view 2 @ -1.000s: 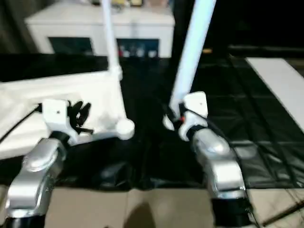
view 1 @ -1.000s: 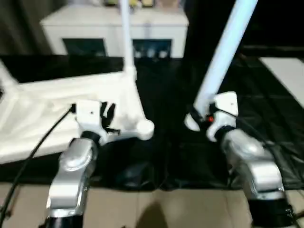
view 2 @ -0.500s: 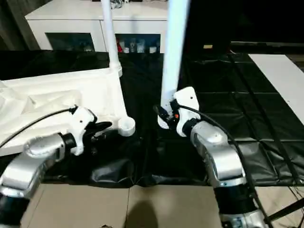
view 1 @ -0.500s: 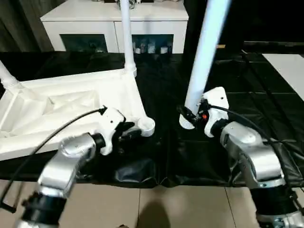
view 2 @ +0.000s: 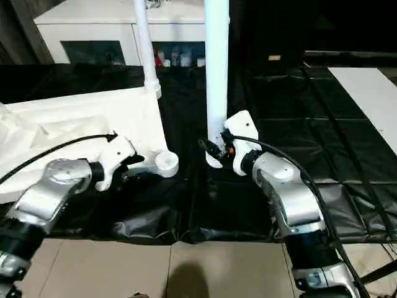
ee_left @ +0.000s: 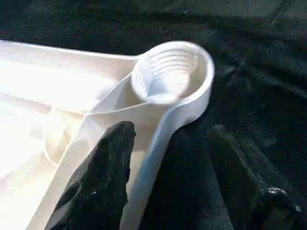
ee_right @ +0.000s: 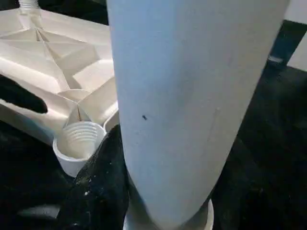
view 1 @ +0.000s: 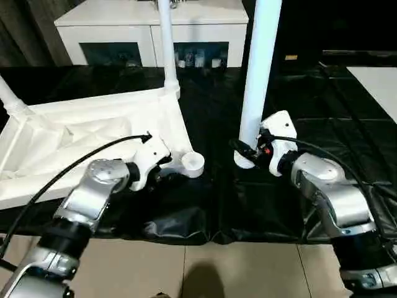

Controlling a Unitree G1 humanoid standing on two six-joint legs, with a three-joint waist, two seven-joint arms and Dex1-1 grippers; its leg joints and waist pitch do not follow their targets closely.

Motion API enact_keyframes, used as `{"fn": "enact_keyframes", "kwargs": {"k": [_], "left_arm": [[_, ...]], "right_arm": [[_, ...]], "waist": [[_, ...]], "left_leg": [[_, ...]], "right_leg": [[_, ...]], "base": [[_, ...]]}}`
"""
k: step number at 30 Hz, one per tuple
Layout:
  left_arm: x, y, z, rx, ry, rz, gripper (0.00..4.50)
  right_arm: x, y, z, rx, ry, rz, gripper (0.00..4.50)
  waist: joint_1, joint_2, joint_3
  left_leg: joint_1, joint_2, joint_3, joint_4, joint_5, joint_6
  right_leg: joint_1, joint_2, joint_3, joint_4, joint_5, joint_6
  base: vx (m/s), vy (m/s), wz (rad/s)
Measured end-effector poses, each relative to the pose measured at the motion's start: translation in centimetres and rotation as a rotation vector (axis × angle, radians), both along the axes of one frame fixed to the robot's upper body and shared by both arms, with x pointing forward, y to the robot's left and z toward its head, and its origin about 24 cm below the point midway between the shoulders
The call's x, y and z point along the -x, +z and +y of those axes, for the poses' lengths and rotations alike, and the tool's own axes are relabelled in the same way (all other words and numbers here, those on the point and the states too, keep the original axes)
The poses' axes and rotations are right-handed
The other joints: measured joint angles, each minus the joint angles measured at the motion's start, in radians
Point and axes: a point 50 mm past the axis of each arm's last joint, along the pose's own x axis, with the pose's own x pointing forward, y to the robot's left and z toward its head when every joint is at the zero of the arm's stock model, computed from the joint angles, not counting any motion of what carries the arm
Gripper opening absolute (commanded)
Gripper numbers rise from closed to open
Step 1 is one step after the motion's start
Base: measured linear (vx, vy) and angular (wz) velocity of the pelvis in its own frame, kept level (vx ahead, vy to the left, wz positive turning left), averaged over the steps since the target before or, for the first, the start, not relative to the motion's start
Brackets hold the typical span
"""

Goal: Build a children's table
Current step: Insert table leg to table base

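The children's table top lies upside down on the black cover, ribbed side up. One white leg stands in its far corner and another leg rises at the left. The near corner socket is empty, its threads showing. My left gripper is open astride the top's rim just behind that socket, one finger inside the rim and the other outside. My right gripper is shut on a third leg, held nearly upright, its foot close beside the socket.
A white cabinet with glass doors stands behind the black-covered table. The cover's front edge hangs over tiled floor. A white slab lies at the far right. A black cable runs along my left arm.
My left gripper's fingers have spread apart astride the top's rim, and that arm has dropped lower. The leg in my right gripper has swung from leaning right to nearly upright.
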Motion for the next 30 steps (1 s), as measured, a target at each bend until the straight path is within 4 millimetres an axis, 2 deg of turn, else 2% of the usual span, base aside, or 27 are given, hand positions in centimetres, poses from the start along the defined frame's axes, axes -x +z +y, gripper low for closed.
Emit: {"fn": "enact_keyframes", "kwargs": {"k": [11,21,27,30], "left_arm": [[-1.9,-1.0,0.7,-0.056,0.066,-0.023,2.78],[-1.8,-2.8,1.4,-0.077,0.062,0.057,2.78],[-1.5,-2.7,1.0,-0.074,-0.053,0.105,2.78],[-0.8,-2.1,0.8,-0.057,-0.178,0.158,2.78]], "right_arm": [[-0.5,0.4,0.5,-0.003,0.014,-0.015,1.86],[-0.5,0.2,0.9,0.004,0.038,-0.016,1.86],[-0.5,0.2,0.8,0.008,0.050,-0.016,1.86],[-0.4,0.3,0.5,0.025,0.065,-0.016,1.86]], "waist": [[0.002,-0.001,0.000],[0.005,-0.001,0.001],[0.015,-0.001,0.001],[0.023,-0.001,0.001]], "left_leg": [[0.000,0.000,0.001,0.000,0.000,0.000],[0.000,0.000,0.003,0.000,0.001,0.001],[0.000,0.000,0.012,-0.004,0.003,0.005],[0.000,0.000,0.016,-0.004,0.003,0.006]], "right_leg": [[0.000,-0.001,0.000,0.000,0.000,0.000],[-0.001,-0.003,0.000,0.000,0.000,0.000],[-0.002,-0.007,-0.001,0.000,0.000,0.000],[-0.002,-0.009,0.000,-0.001,0.000,0.000]], "base": [[0.000,0.000,0.00],[0.000,0.000,0.00],[0.000,0.000,0.00],[0.000,0.000,0.00]]}}
